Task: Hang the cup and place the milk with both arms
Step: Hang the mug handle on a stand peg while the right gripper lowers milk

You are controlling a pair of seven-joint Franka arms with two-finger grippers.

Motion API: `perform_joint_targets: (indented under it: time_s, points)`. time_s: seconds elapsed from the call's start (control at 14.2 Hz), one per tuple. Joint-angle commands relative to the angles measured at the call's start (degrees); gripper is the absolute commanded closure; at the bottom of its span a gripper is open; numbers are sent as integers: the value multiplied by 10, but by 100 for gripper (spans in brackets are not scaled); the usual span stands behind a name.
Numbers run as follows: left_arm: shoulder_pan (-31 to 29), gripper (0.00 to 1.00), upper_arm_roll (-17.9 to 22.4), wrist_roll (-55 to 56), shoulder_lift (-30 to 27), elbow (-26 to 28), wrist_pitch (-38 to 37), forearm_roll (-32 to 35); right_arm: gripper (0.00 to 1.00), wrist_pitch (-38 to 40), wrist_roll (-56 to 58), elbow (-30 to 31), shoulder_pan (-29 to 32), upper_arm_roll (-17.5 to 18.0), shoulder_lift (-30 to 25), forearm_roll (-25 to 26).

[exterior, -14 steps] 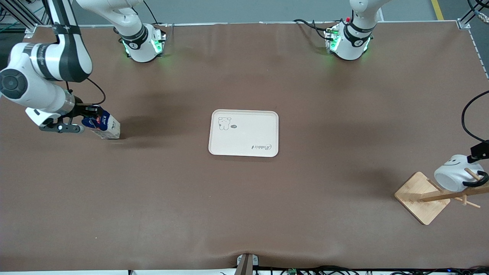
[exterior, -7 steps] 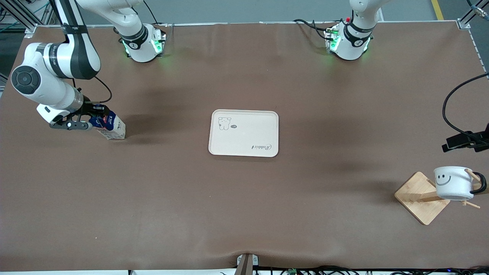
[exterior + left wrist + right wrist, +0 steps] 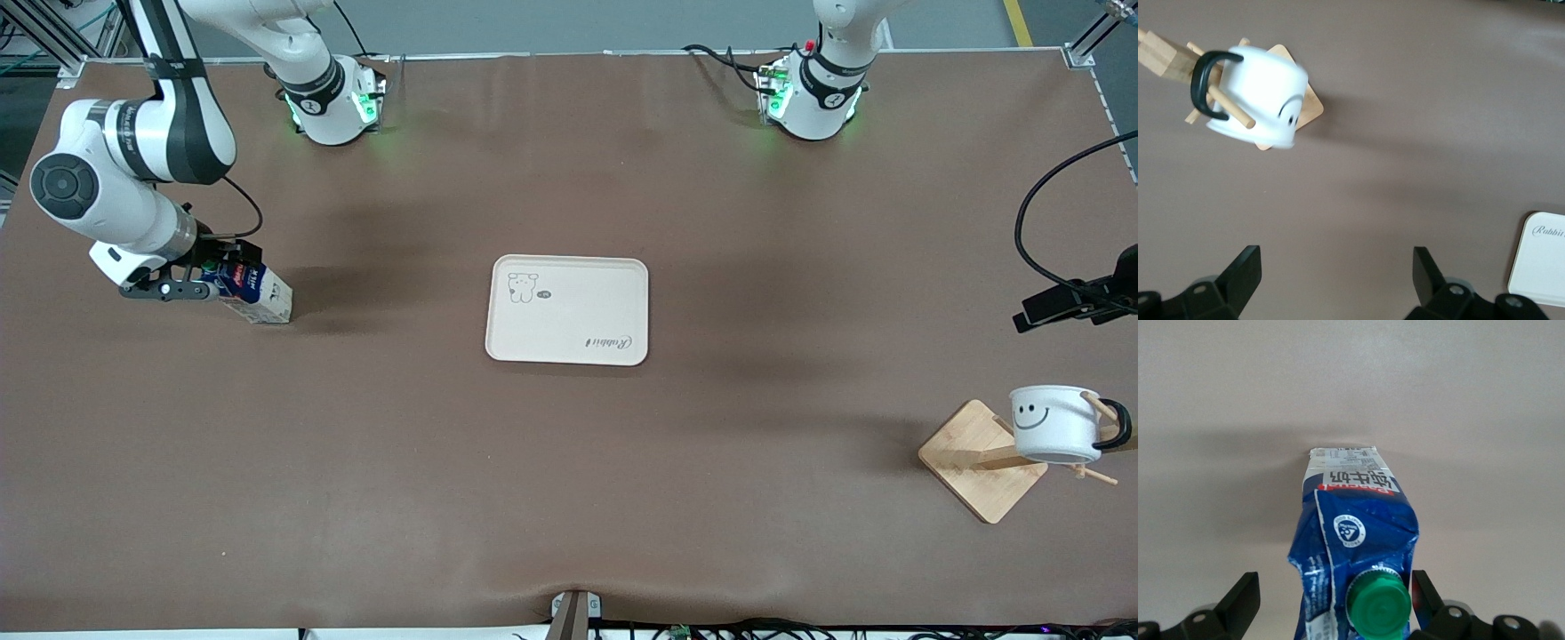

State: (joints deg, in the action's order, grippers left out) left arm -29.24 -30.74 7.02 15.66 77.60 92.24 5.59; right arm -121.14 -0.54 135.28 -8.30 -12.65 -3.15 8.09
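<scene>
The cup [image 3: 1056, 436] hangs by its handle on the wooden rack [image 3: 982, 471] at four o'clock; the left hand [image 3: 1337, 280] hovers wide above. The right hand [image 3: 1335, 600], wide, straddles the milk [image 3: 255, 293], standing on the worktop [image 3: 569, 489] at nine o'clock, off the tray [image 3: 569, 351].

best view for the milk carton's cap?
Right wrist view: the green cap fills the foreground atop the milk, between the right gripper's open fingers. Front view shows the carton small, cap barely visible. Left wrist view misses it.
</scene>
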Motion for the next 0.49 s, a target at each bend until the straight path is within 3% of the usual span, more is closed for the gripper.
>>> perform_joint_targets:
  time_s: [0.0,0.42]
  points:
    - [-6,0,-4,0,-17,4,-24,-4,0,-6,8,17,8,4,-19,11]
    - [-3,0,1,-8,-33,4,-43,-3,0,43,41,-33,7,5,-10,11]
